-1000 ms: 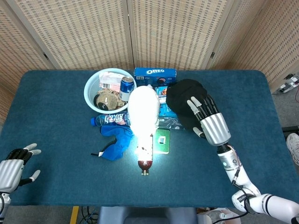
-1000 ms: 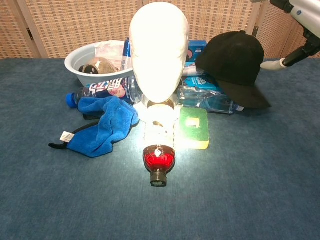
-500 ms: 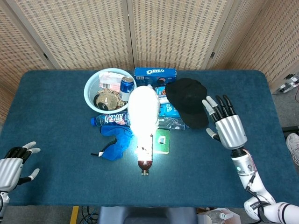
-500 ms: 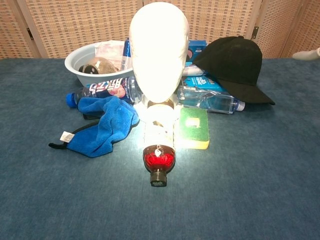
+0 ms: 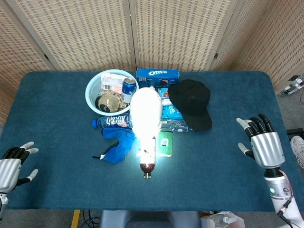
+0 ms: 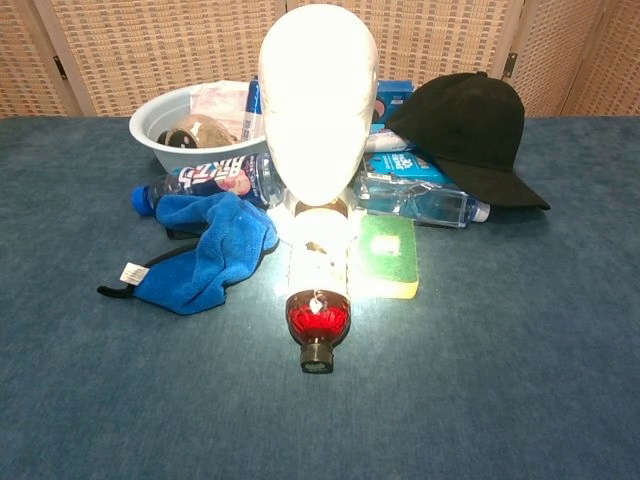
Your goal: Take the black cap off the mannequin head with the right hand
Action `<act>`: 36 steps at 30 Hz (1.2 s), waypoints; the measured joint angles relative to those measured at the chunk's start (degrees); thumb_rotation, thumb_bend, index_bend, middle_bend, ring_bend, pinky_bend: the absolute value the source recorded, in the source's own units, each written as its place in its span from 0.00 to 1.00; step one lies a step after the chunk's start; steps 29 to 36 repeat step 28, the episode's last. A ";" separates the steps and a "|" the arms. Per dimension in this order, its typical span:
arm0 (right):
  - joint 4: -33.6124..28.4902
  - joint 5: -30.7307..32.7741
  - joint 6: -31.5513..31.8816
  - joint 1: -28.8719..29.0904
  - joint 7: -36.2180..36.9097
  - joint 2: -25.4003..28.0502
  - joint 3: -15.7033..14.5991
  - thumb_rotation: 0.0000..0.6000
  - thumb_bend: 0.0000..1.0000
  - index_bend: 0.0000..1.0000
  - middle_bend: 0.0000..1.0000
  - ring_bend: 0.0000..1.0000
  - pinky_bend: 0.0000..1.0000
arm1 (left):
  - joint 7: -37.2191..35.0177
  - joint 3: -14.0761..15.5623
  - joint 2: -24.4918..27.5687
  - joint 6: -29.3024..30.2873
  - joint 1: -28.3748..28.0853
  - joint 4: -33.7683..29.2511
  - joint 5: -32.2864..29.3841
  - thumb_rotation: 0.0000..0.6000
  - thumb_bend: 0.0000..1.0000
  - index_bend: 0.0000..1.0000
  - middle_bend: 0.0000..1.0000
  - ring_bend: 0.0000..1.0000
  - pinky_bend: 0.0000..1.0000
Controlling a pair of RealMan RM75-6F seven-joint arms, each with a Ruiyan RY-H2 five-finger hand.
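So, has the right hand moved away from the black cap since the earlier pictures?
Yes. In the head view the right hand has drawn back from the black cap toward the table's near right corner, open and empty.

Both hands, left (image 5: 10, 167) and right (image 5: 264, 144), empty, fingers spread.

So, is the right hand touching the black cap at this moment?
Apart. The head view shows the right hand open near the table's right edge, with bare blue tabletop between it and the black cap.
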 measured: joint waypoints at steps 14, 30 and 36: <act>-1.16 0.42 -3.87 -5.43 8.37 6.25 -4.35 1.00 0.10 0.13 0.12 0.04 0.06 | 0.92 -0.19 -1.19 0.69 0.11 0.39 -0.12 1.00 0.23 0.28 0.17 0.21 0.13; -1.96 -2.05 -7.48 -6.23 11.95 8.07 -5.12 1.00 0.10 0.09 0.07 0.00 0.01 | 0.91 0.22 -1.13 0.47 0.56 0.31 -0.49 1.00 0.23 0.28 0.17 0.17 0.10; -1.96 -2.05 -7.48 -6.23 11.95 8.07 -5.12 1.00 0.10 0.09 0.07 0.00 0.01 | 0.91 0.22 -1.13 0.47 0.56 0.31 -0.49 1.00 0.23 0.28 0.17 0.17 0.10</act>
